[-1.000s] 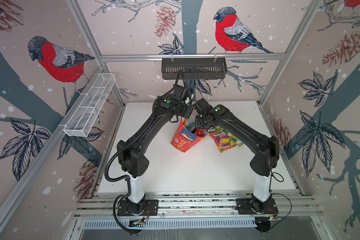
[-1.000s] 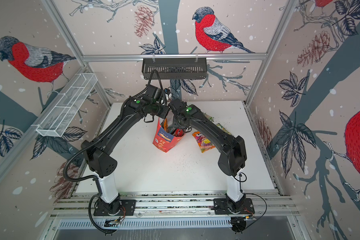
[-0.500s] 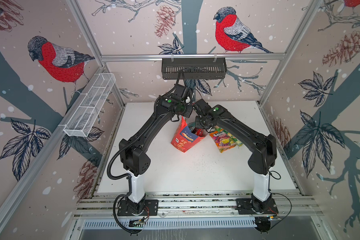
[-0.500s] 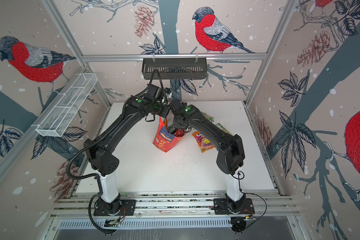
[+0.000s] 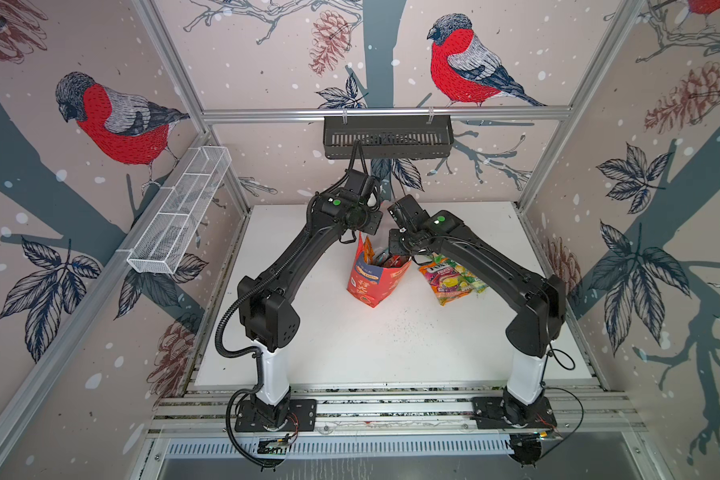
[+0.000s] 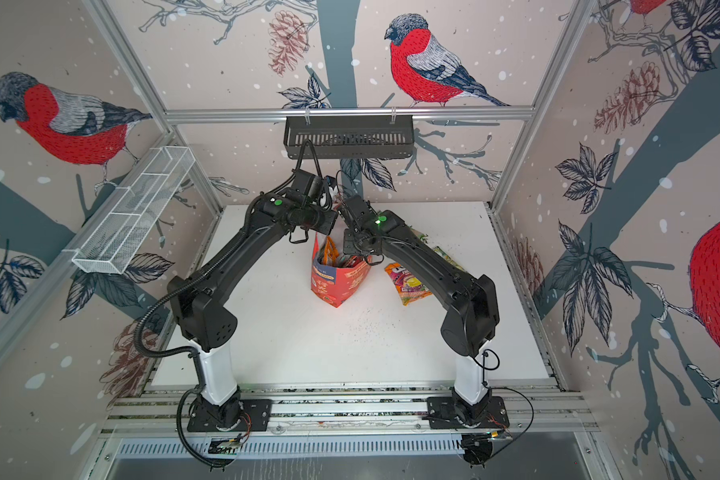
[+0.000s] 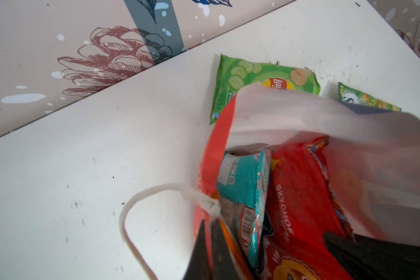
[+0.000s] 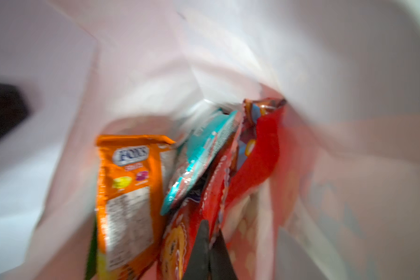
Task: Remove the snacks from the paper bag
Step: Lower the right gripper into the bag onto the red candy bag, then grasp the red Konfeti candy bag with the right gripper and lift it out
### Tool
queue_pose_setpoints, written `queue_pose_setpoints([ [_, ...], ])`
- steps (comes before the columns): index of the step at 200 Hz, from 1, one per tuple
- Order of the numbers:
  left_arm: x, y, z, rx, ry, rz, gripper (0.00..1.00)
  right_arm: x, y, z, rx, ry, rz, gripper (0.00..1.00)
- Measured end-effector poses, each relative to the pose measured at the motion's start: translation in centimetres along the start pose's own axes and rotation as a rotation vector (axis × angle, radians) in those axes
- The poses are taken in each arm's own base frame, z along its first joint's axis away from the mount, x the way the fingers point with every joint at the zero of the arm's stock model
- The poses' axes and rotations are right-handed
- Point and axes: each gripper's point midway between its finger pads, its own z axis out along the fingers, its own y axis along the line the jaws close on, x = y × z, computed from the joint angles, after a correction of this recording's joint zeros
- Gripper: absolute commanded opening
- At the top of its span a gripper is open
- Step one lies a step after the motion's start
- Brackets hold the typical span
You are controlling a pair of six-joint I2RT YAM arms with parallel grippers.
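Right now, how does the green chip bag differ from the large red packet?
The green chip bag lies flat on the table, outside the paper bag; the large red packet stands inside it. The right gripper pinches the red packet; no gripper holds the green one. Both are glossy.

The left gripper (image 7: 210, 226) sits at the rim of the red-orange paper gift bag (image 5: 371, 282), with the bag wall pinched in it. The right gripper (image 8: 212, 228) is inside the bag, on the edge of the large red glossy plastic packet (image 8: 257, 155). Just beside it stands a teal foil packet (image 8: 199, 155), then a small orange candy pack (image 8: 129, 184). Past the bag from the left gripper, a green plastic chip bag (image 7: 252, 75) lies on the white table (image 7: 107, 145).
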Motion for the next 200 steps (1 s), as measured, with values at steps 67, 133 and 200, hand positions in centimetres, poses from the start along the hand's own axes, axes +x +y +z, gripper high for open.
queue_pose_setpoints([
  [67, 0.4, -0.7, -0.1, 0.041, 0.015, -0.01, 0.0, -1.4, 1.4, -0.5, -0.092, -0.028, -0.025, 0.0],
  [133, 0.3, -0.8, -0.2, 0.05, 0.014, -0.01, 0.0, -2.8, 2.1, -1.3, -0.165, -0.035, -0.008, 0.0],
  [200, 0.5, -0.8, -0.1, 0.045, 0.02, -0.009, 0.0, -3.7, 2.9, -2.6, -0.223, -0.038, -0.023, 0.0],
])
